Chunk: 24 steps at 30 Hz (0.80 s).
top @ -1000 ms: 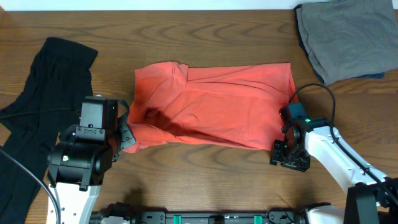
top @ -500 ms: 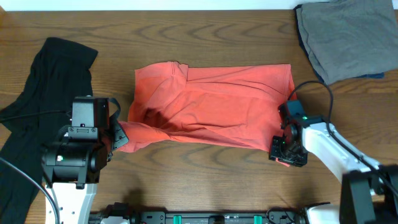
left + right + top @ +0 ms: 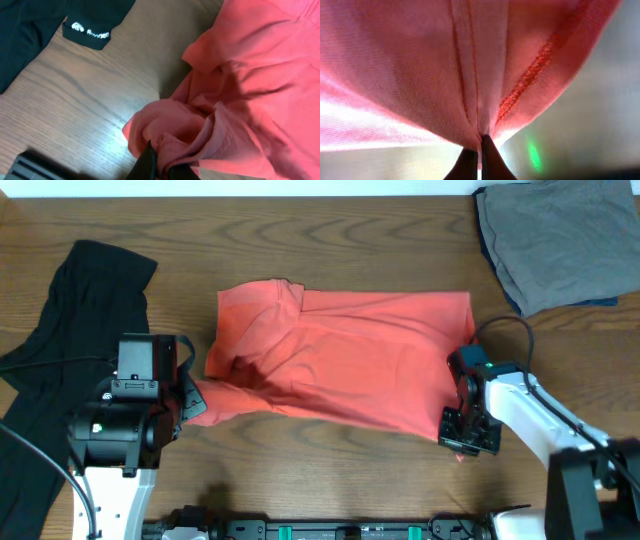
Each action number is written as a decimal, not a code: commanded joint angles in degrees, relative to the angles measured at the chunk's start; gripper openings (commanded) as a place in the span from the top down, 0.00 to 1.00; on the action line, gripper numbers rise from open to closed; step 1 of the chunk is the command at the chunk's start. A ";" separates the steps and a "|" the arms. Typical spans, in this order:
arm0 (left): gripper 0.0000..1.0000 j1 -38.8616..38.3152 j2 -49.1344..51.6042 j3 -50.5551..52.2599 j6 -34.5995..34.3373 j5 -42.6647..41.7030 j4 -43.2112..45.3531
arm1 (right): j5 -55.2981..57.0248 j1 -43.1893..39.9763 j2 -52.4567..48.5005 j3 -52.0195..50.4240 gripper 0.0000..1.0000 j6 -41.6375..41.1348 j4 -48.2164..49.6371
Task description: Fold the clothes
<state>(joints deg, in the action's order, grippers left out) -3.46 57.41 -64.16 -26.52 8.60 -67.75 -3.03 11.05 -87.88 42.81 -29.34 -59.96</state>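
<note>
currently, left end effector (image 3: 163,161), right end effector (image 3: 480,146) both clamped on coral t-shirt (image 3: 350,360)

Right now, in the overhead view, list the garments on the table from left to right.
Black garment → red T-shirt → grey cloth. The left gripper holds the shirt's left end, the right gripper its right end.

T-shirt (image 3: 350,360): matt coral knit cloth | black garment (image 3: 90,290): matt cloth | table (image 3: 350,230): glossy grained wood
</note>
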 commanded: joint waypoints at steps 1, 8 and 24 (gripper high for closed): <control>0.94 0.35 -0.24 -4.63 1.03 1.51 -2.08 | -1.77 -1.42 6.64 4.09 0.99 0.31 -4.68; 0.94 0.33 0.09 -5.81 1.09 1.07 -3.76 | -4.94 -2.29 15.37 9.18 0.99 3.13 -10.29; 0.94 0.33 15.58 -5.77 4.46 1.09 31.58 | -4.72 -12.63 4.61 13.77 0.99 11.91 23.26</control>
<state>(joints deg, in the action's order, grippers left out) -3.42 70.30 -69.08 -23.09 8.64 -38.44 -7.92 -0.43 -81.36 54.70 -19.81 -38.83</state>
